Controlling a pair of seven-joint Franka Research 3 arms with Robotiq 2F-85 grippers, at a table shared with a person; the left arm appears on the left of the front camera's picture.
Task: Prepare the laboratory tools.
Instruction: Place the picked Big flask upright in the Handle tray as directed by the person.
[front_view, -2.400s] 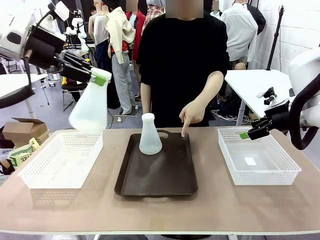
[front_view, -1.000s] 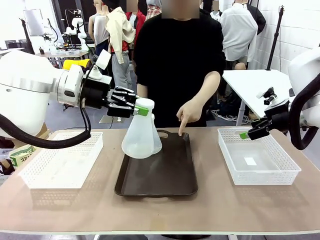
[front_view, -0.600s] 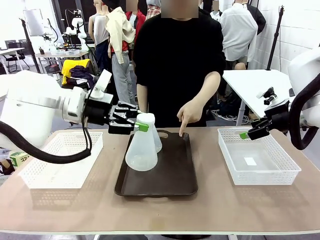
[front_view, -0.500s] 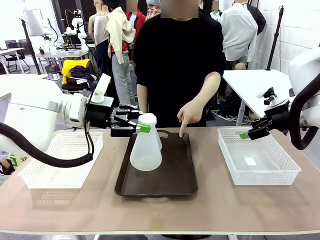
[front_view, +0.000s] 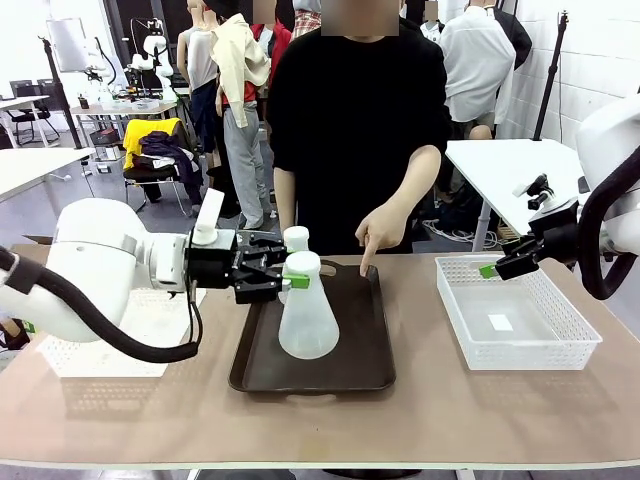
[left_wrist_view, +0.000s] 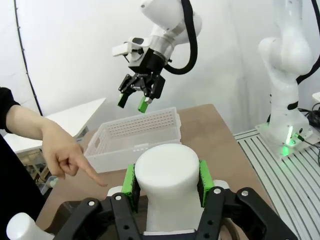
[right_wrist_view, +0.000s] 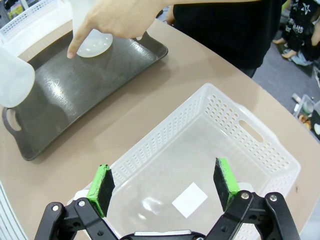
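My left gripper (front_view: 288, 276) is shut on the neck of a frosted white flask (front_view: 307, 325), held upright with its base at or just above the dark brown tray (front_view: 350, 372). In the left wrist view the green pads (left_wrist_view: 130, 182) clamp that flask's neck (left_wrist_view: 167, 175) from both sides. A second flask (front_view: 296, 239) stands on the tray's far part, mostly hidden behind the held one. The person's hand (front_view: 373, 232) points a finger down at the tray's far right. My right gripper (right_wrist_view: 163, 183) hangs open over the right white basket (right_wrist_view: 240, 122), holding nothing.
A white lattice basket (front_view: 62, 357) sits at the left, largely hidden by my left arm. The right basket (front_view: 520, 352) holds only a small white label. The person stands at the far edge behind the tray. Bare tabletop runs along the near edge.
My left arm has carried the flask from high over the left basket, down and right, to the tray beside the other flask. The right arm and the pointing hand have stayed put.
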